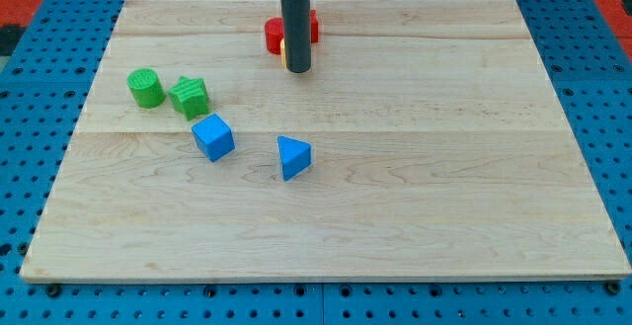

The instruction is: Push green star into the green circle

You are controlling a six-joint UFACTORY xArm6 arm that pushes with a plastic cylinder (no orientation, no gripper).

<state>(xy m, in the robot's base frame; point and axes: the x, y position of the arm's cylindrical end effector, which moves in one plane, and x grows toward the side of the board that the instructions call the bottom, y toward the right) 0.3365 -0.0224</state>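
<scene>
The green star [190,97] lies on the wooden board [415,197] at the view's left, just right of the green circle [146,88]; the two are close, with a thin gap or touching. My tip [297,70] is at the view's top centre, well to the right of and above the green star. It stands in front of a red block [277,33], whose shape is partly hidden by the rod. A small yellow block [281,48] shows at the rod's left edge.
A blue cube [213,136] lies just below and right of the green star. A blue triangular block [292,157] lies further right, near the board's middle. The board sits on a blue pegboard surface [39,98].
</scene>
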